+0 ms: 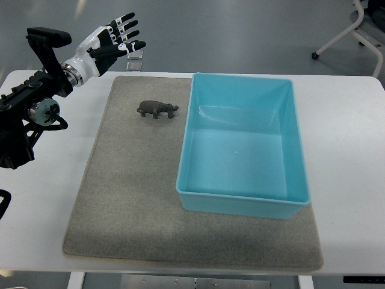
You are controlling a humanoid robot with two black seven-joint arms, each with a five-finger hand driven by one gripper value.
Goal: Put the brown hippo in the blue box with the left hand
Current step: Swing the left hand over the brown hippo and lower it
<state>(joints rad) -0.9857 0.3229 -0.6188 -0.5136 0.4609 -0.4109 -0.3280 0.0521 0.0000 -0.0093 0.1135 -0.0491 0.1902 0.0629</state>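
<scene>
Top view: left hand (117,37) is hovering upper left, fingers spread, holding nothing; hippo (157,109) is lying on mat (126,198), just left of box (243,208), apart from it.

A dark brown hippo (157,109), a light blue box (243,198), a grey-beige mat (129,198), a white table (349,180).

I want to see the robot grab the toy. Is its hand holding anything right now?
No, nothing is held. The left hand is open, up beyond the mat's far left corner, and the brown hippo lies alone on the mat beside the blue box.
</scene>
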